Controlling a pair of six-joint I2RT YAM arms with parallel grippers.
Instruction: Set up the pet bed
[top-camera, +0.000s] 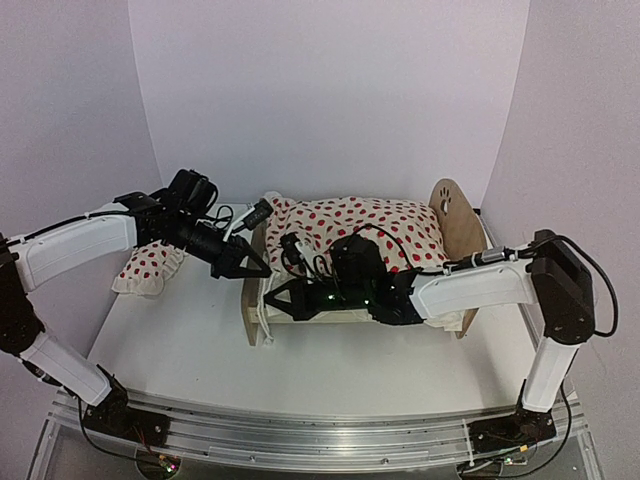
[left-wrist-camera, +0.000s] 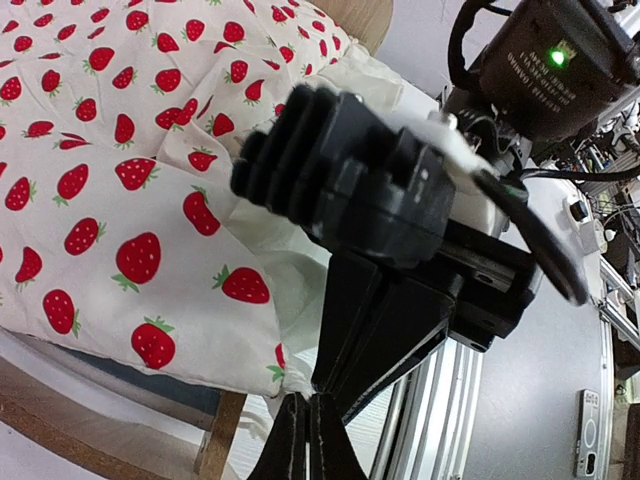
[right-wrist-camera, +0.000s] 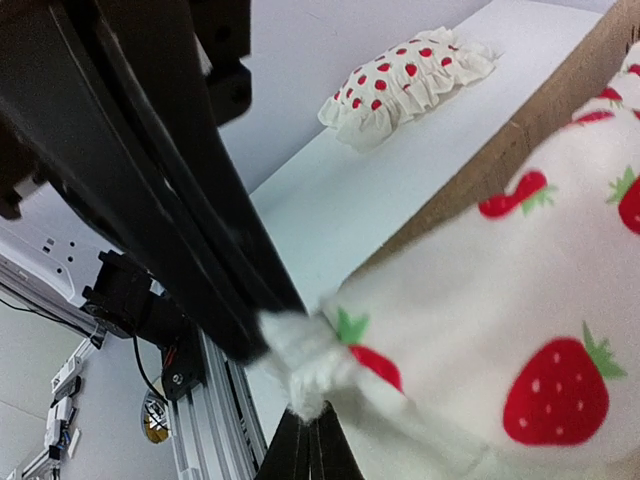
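"Pet bed (top-camera: 462, 250) — where did it sit?"

"At the middle of the top view, headboard (top-camera: 450, 205) toward the right and footboard (top-camera: 252, 318) toward the left. The strawberry blanket (top-camera: 370, 225) was heaped over it."

"And the tools?"

"The right gripper (right-wrist-camera: 308, 445) was clenched on the blanket's frilled corner, low in its wrist view, just beside the footboard. The left gripper (top-camera: 262, 270) was closed too, on that same corner."

"Which step, then?"

"Spreading the blanket, I judged. The pillow (top-camera: 146, 267) lay apart at the left of the frame, not yet placed."

"Next move?"

"Probably drawing that corner out over the foot end, with the pinch kept firm so the thin frill didn't slip. It would also need to steer clear of the other arm — the two were crowded."
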